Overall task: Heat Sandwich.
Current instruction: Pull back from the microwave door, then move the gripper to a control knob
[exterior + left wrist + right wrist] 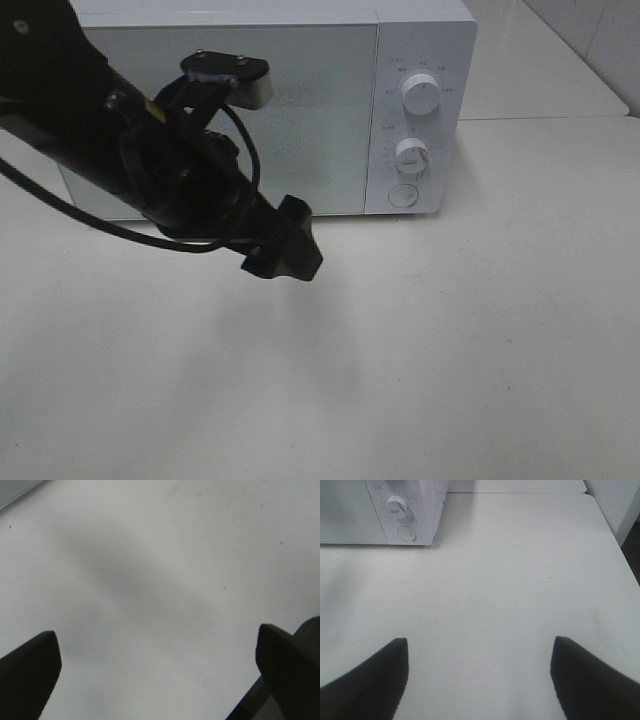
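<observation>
The white microwave stood on the table. Its door looked closed, though the left arm covered part of it. The left gripper hung in front of the microwave door, above the bare table, with its jaws spread wide and nothing between them. The right gripper sat well in front of the microwave's knob side, over the table, its jaws likewise wide apart and empty. The sandwich appeared in no view, so its place could not be told.
</observation>
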Controlling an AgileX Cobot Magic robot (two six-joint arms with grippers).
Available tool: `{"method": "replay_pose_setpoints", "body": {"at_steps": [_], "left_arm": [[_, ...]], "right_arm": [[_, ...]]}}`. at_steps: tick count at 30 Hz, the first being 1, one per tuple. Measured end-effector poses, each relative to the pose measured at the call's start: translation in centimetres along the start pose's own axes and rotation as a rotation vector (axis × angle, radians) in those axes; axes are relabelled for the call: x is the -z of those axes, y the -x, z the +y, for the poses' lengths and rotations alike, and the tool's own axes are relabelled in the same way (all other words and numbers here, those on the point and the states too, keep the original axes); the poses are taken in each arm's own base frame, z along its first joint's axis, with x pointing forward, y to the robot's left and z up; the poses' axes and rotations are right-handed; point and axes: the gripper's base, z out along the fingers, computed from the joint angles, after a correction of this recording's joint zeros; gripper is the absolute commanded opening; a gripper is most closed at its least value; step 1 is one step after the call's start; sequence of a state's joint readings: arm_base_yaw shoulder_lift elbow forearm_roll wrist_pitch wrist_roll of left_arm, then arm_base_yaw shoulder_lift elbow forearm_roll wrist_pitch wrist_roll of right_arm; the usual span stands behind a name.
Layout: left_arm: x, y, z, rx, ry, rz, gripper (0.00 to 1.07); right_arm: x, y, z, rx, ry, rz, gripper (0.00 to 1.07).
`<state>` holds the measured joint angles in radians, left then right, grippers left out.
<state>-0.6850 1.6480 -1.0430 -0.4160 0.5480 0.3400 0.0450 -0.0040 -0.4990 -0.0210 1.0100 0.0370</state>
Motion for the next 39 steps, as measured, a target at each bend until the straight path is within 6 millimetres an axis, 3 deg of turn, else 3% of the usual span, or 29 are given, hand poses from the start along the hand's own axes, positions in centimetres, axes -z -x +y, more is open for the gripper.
{"method": "replay_pose_setpoints", "body": {"at_steps": [4, 9, 23, 32, 39], "left_arm": [[1.1, -0.5, 1.5, 0.045, -0.001, 0.055, 0.99], [4.5, -1.8, 5.1, 0.16, 0.013, 0.132, 0.99], [11.7, -4.8, 10.4, 0.339, 0.16, 0.158, 0.99], [15.8, -7.6, 12.3, 0.501, 0.344, 0.14, 0.99], [17.5, -9.9, 11.6, 0.569, 0.403, 0.104, 0.99]], "right_arm": [[0.0, 0.0, 0.0, 0.0, 0.0, 0.0, 0.74], [0.0, 0.0, 0.0, 0.0, 0.0, 0.0, 0.74], [0.0, 0.0, 0.0, 0.0, 0.0, 0.0, 0.74], [0.0, 0.0, 0.0, 0.0, 0.0, 0.0, 0.74], [0.0, 0.0, 0.0, 0.0, 0.0, 0.0, 0.74]]}}
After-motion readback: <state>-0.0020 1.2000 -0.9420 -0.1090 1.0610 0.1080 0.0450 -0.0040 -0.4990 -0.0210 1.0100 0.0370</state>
